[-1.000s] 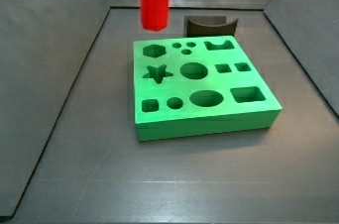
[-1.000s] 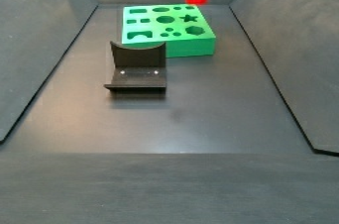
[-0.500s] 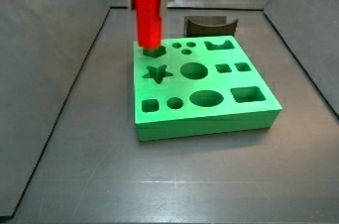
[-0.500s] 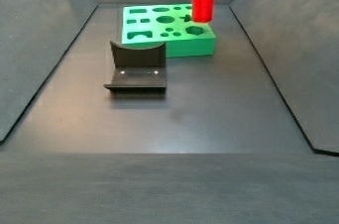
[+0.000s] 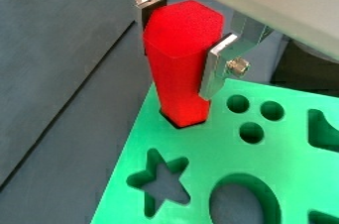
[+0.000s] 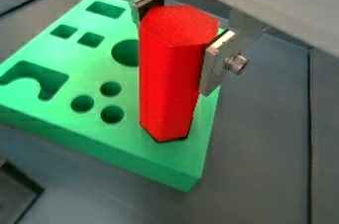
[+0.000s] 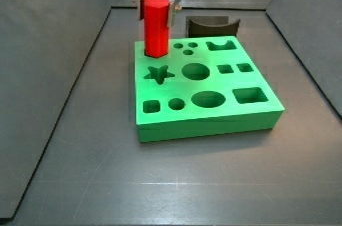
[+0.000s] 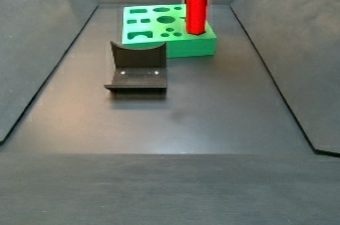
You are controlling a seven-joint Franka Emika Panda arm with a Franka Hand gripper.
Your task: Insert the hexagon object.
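- Your gripper [image 5: 181, 32] sits above the far corner of the green block [image 7: 207, 95], its two silver fingers [image 6: 219, 55] closed to the peg's width and pressed on opposite sides of the hexagon object [image 5: 179, 59] near its top.
- The hexagon object [image 7: 156, 27] stands upright with its lower end at the mouth of the hexagonal hole in that corner; in both wrist views the base looks just entered, with most of its length above the block.
- Judge it as stiff and light: a plain rigid prism that won't bend or crush under the pads. Its faces look smooth, so expect it to slip if squeezed loosely.
- Hold it on two opposite flat faces, not on edges, and high up as now, so the lower end stays free to go down.
- The fit looks close; any tilt or twist could jam the corners against the hole's walls.
- The fixture [image 8: 137, 67] stands on the floor [image 8: 186, 119] close beside the block in a side view, clear of your work.
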